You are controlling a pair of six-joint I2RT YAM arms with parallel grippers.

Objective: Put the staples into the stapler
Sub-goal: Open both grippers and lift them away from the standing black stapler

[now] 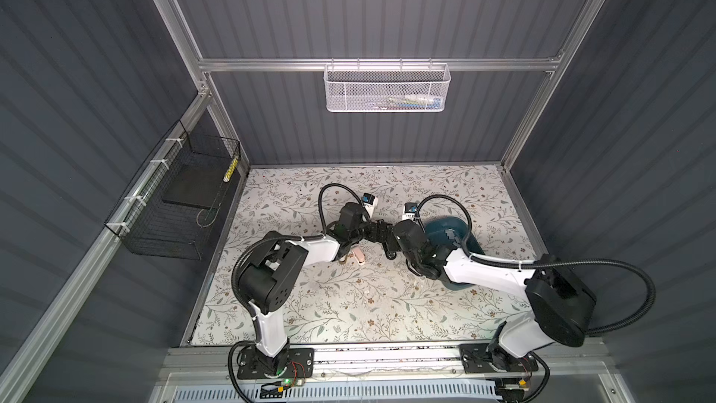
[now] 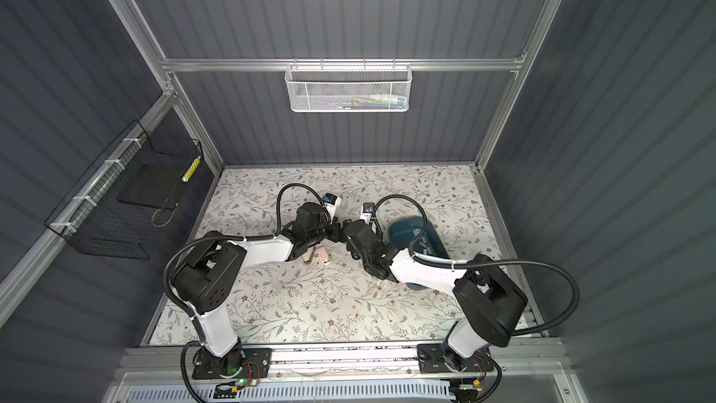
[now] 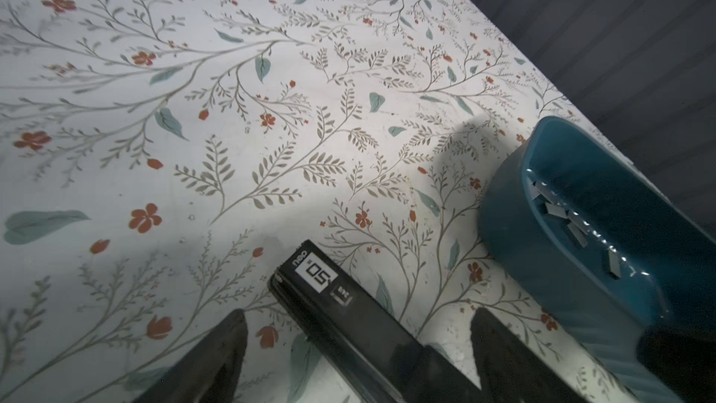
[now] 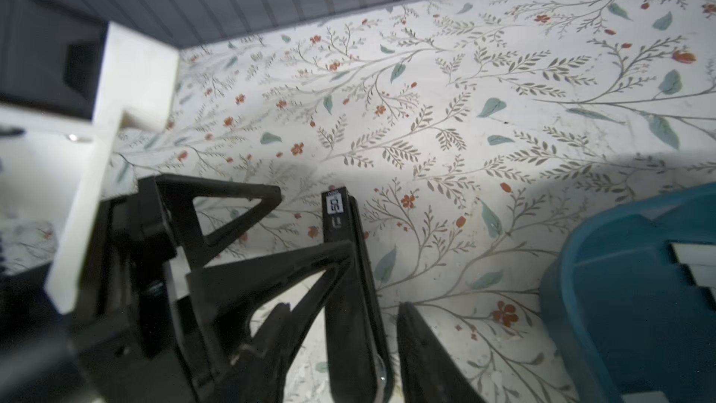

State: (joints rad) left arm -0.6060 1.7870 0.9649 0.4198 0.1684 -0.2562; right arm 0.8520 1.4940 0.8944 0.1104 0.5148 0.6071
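1. Clutter is sparse. A teal bin (image 1: 441,222) sits right of centre in both top views, partly covered by the right arm and its cable. A small pink object (image 1: 359,257) lies near mid-frame, just below the left arm's wrist.
2. A white mesh basket (image 1: 387,89) hangs from the rear rail at upper centre. A black wire basket (image 1: 174,203) holding a dark flat slab is fixed at the left edge.
3. The black stapler (image 3: 348,315) lies flat on the surface (image 3: 232,110). It sits at the centre of both top views, where the two meeting grippers hide nearly all of it. It is long, narrow and glossy, with a white "50" label at one end.
4. The left gripper (image 3: 360,311) is spread wide and grips nothing, and the stapler runs under the gap. In the right wrist view one triangular fingertip overlaps the stapler's side. Whether they touch, I cannot tell.
5. The right gripper (image 4: 345,305) has its jaws parted, one on each side of the stapler's other end. A sliver of surface shows beside one finger, so it is not clamped.
6. The staples (image 3: 573,222) are small flat grey strips, glinting. They lie loose on the bin's floor, apart from the stapler.
7. The surface is matte white, printed with grey-green sprigs and red blossoms. The bin is smooth plastic with rounded walls. The enclosure walls are ribbed dark grey.
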